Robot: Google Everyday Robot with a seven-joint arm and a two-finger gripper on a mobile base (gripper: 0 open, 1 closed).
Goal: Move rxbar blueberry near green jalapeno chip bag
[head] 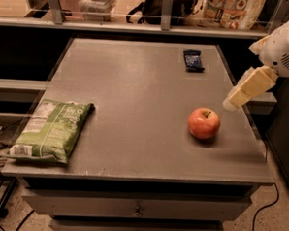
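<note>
The rxbar blueberry (193, 60), a small dark navy bar, lies flat at the far right of the grey table (135, 97). The green jalapeno chip bag (51, 129) lies flat at the table's near left edge, far from the bar. My gripper (231, 103) hangs at the table's right edge on a cream-coloured arm, above and right of a red apple, and well short of the bar. Nothing is seen in it.
A red apple (204, 123) stands on the right half of the table between my gripper and the front edge. A railing and shelves with packages (232, 10) run behind the table. Drawers (137, 212) sit under the front edge. Cables lie on the floor.
</note>
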